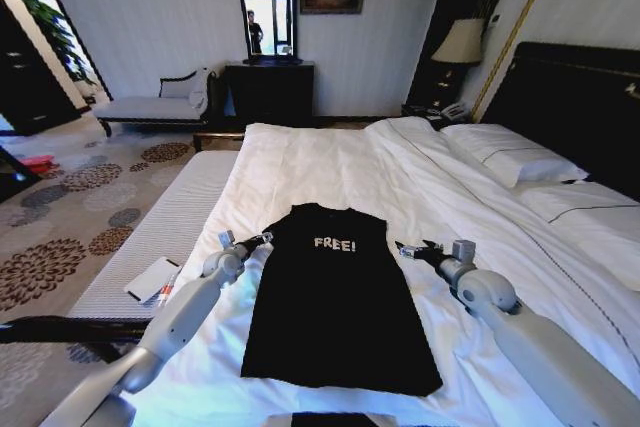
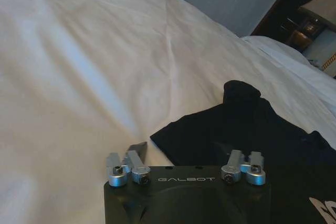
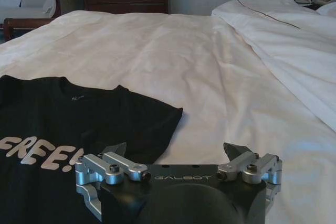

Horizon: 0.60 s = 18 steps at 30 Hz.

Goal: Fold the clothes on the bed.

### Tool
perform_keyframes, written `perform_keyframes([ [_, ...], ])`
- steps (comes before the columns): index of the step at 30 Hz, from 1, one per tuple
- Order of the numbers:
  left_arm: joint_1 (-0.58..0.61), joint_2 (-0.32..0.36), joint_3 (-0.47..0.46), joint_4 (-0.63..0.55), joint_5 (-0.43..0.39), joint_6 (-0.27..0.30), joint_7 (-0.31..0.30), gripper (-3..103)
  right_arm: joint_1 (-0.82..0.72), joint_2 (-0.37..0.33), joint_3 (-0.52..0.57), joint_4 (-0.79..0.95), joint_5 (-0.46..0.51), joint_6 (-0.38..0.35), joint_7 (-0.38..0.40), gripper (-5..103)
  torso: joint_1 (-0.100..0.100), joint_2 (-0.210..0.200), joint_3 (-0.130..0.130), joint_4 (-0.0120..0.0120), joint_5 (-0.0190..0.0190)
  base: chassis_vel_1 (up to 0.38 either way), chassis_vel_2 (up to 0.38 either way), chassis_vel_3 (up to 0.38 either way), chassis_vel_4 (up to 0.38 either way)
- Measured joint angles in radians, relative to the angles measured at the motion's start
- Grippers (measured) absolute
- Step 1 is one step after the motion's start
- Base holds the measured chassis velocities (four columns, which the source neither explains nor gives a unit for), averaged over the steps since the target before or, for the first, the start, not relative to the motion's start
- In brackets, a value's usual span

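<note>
The clothes, one black T-shirt [image 1: 335,307] with white "FREE!" on the chest, lie flat and face up on the bed [image 1: 330,162], collar toward the far side. My left gripper [image 1: 258,239] is open, low over the duvet just beside the shirt's left shoulder. In the left wrist view the left gripper [image 2: 186,153] hangs over the shirt's shoulder edge [image 2: 236,124]. My right gripper [image 1: 407,247] is open beside the right shoulder, with a strip of white duvet between them. The right wrist view has the right gripper [image 3: 176,150] at the sleeve edge of the shirt [image 3: 79,114].
White pillows [image 1: 510,152] and a dark headboard [image 1: 580,97] lie to the right. A grey padded bench [image 1: 150,237] runs along the bed's left side with a white card [image 1: 155,280] on it. A chaise [image 1: 155,105] and dark dresser [image 1: 268,89] stand by the far wall.
</note>
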Motion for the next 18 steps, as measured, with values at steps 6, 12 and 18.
perform_keyframes([
  [6, 0.010, -0.003, -0.006, 0.000, 0.002, -0.007, 0.000, 47, -0.004, 0.000, 0.001, 0.000, 0.000, -0.001, 0.001, 100, 0.000, 0.000, 0.000, 0.0000, 0.0000, 0.000, 0.000, 0.000, 0.000],
  [12, 0.019, 0.003, -0.010, -0.006, 0.001, -0.012, 0.000, 31, -0.003, 0.001, 0.000, 0.000, 0.000, -0.002, 0.002, 100, 0.000, 0.000, 0.000, 0.0001, -0.0001, 0.000, 0.000, 0.000, 0.000],
  [18, 0.017, 0.004, -0.012, -0.002, 0.000, -0.014, -0.001, 10, -0.012, 0.002, 0.000, 0.000, -0.001, -0.003, 0.004, 100, 0.000, 0.000, 0.000, 0.0000, -0.0001, 0.000, 0.000, 0.000, 0.000],
])
